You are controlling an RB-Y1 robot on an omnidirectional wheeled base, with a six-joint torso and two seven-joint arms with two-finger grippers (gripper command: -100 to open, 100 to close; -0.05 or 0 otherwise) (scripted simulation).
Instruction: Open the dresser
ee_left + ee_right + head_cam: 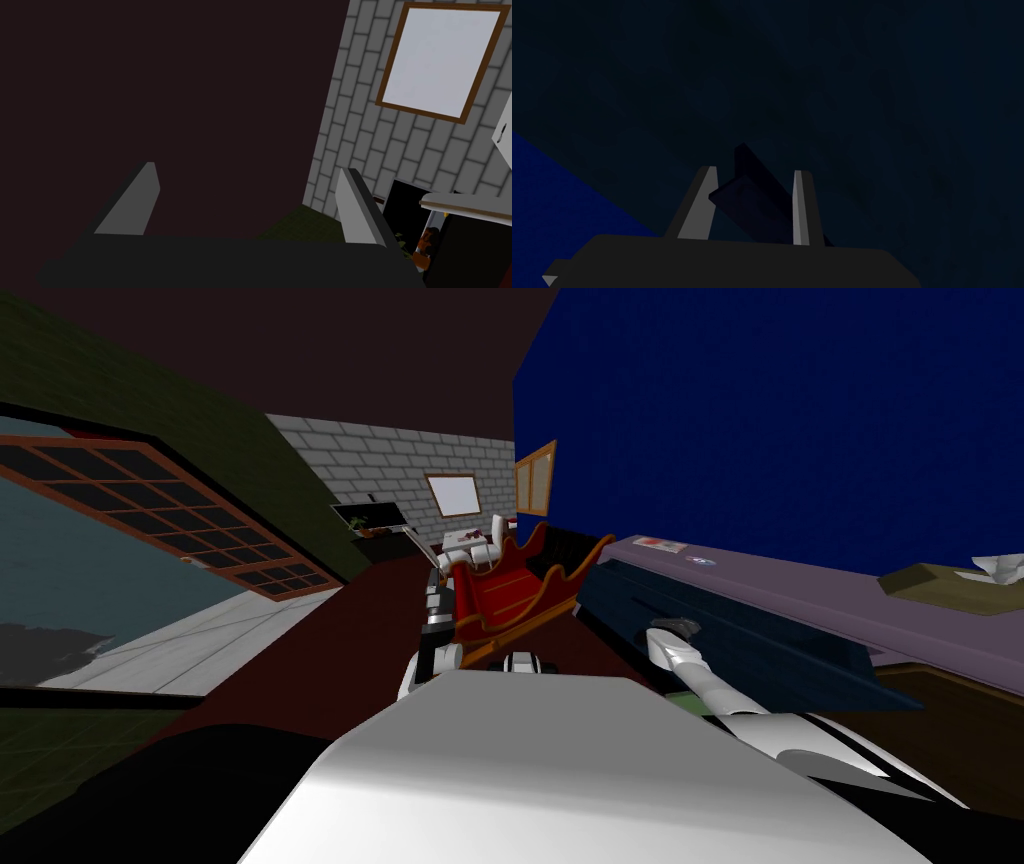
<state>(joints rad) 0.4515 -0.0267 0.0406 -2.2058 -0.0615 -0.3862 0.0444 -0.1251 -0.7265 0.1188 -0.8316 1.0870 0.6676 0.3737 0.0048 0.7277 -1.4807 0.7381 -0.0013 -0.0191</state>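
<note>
The dresser [800, 588] stands at my right, with a purple top and a dark blue front [760, 653]. My right forearm reaches to that front, and the right gripper [668, 628] is at a dark handle there. In the right wrist view the two fingers of the right gripper [754, 170] press the sides of the dark bar handle [752, 200], against the dark blue face. My left arm [437, 618] reaches out in front of my chest. Its left gripper [250, 170] is open, with nothing between the fingers.
A red sleigh-shaped piece of furniture [510, 588] stands just ahead, left of the dresser. A box with white tissue [950, 583] and small flat items [660, 545] lie on the dresser top. A large window [170, 518] is at the left, and a blue wall rises behind the dresser.
</note>
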